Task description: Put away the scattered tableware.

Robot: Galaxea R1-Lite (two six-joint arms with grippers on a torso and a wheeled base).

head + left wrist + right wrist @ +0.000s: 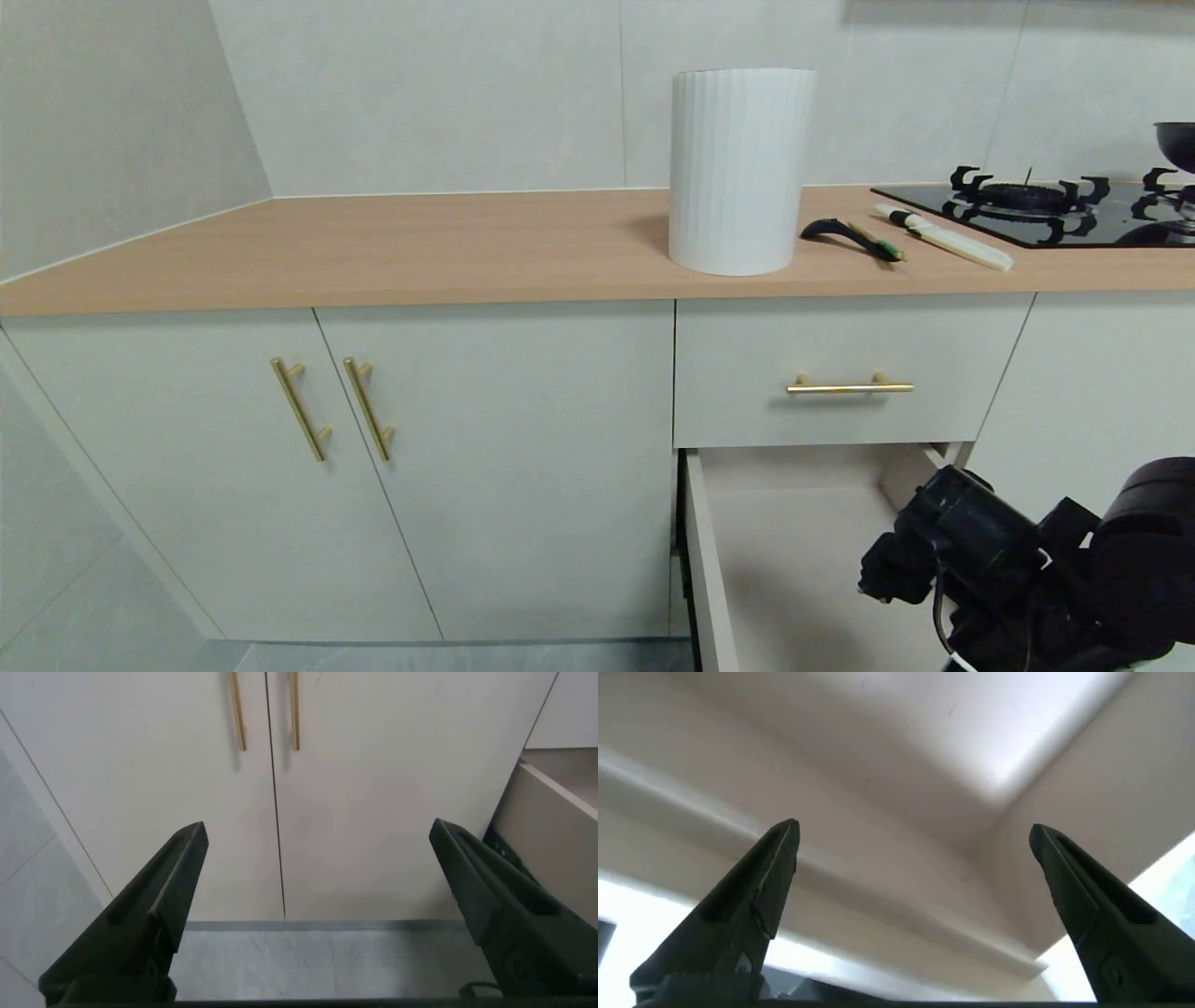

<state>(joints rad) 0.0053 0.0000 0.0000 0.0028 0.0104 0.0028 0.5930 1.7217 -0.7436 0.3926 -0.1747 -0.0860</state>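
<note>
Black curved utensil (845, 233) and pale slim chopsticks (945, 238) lying on wood-grain tabletop (420, 247), beside ribbed white canister (738, 173) | likely to roll or slide off smooth edge if nudged | matte open drawer (794, 560) below: collision risk | left hand (318, 910), right hand (915, 905): spread apart, empty

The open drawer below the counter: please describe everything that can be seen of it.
The open drawer is the lower of two, pulled out beneath the closed upper drawer with its gold bar handle. It looks like pale matt board, with a thin left side wall and a bare floor. The right arm hides its right front part; contact cannot be judged.
</note>
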